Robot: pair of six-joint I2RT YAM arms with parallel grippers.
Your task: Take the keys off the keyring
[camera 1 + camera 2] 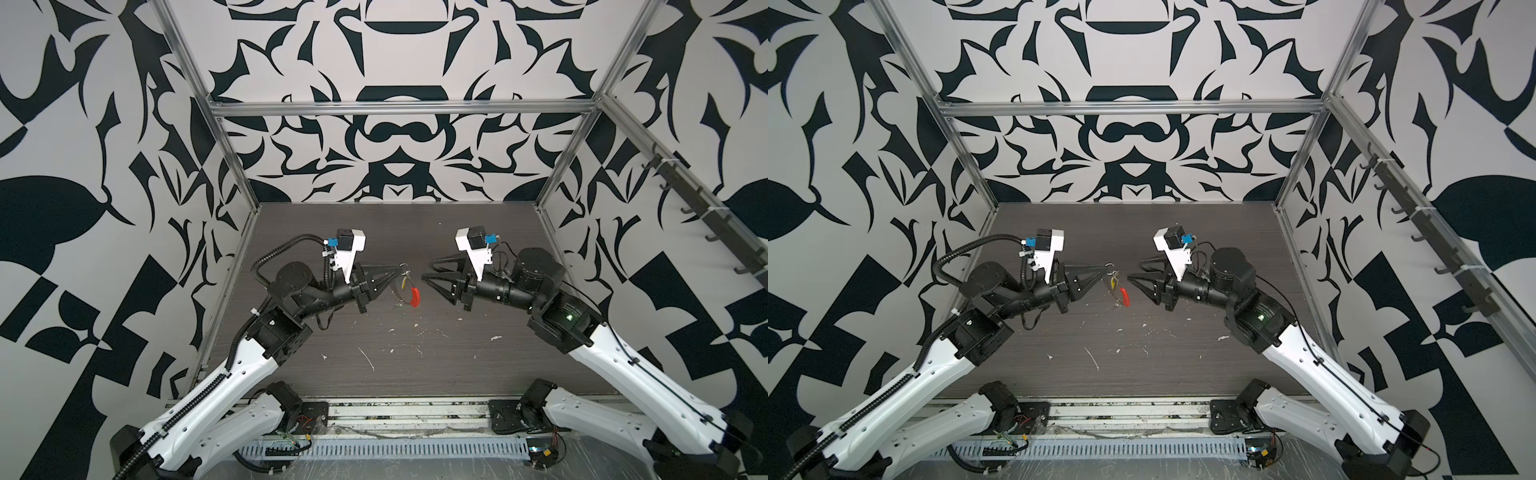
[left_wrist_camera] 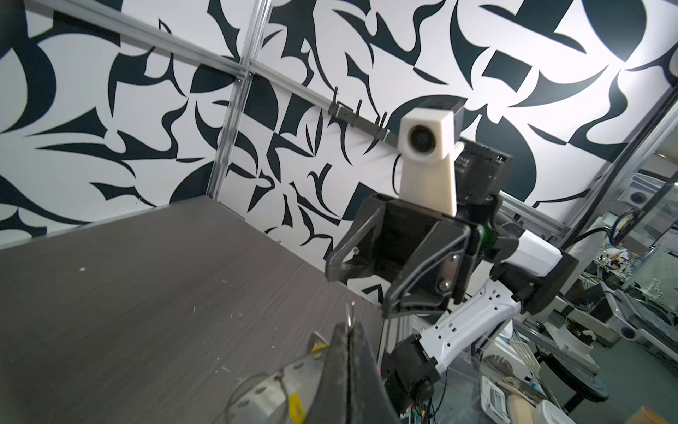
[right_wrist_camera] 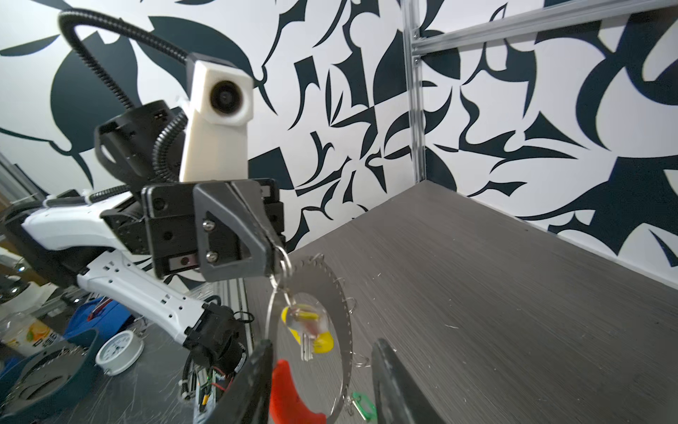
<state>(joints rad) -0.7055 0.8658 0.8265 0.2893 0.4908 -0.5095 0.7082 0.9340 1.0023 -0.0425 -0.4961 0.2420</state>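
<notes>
One keyring [image 1: 414,298] hangs vertical, red arc low, pinched in left hand [image 1: 398,271]; right hand [image 1: 427,269] parted, empty.

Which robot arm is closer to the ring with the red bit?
Left. The left gripper pinches the top of the keyring, which hangs from its jaws. The right gripper is just beside it, jaws open.

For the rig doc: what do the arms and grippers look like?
Left arm and right arm: white shells, black joints. Left gripper and right gripper: black triangular open-frame fingers. White wrist camera housings, blue plugs. Black corrugated conduit along the left arm.
</notes>
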